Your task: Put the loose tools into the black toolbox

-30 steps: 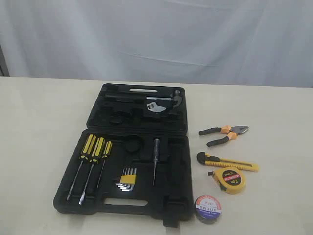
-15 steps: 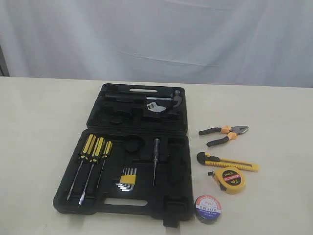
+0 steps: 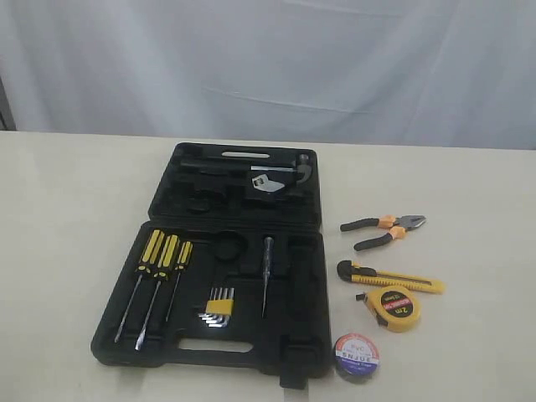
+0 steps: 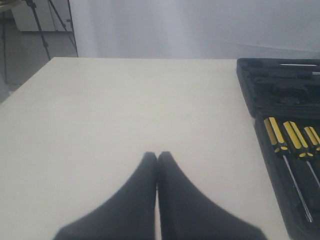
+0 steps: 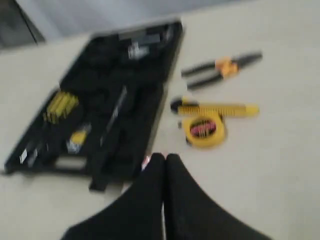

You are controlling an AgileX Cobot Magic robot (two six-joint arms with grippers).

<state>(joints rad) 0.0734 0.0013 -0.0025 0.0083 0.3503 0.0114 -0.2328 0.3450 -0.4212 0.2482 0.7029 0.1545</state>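
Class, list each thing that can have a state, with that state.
black toolbox: open.
pliers: loose on table, handles spread.
utility knife: loose on table.
tape measure: loose on table.
tape roll: loose on table.
left gripper: shut, empty.
right gripper: shut, empty.

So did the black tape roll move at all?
No. The black tape roll sits in the same spot as before, just off the black toolbox at its near right corner, close to the tape measure.

toolbox (image 3: 306,285): matt black plastic | table (image 3: 67,209): smooth, matt
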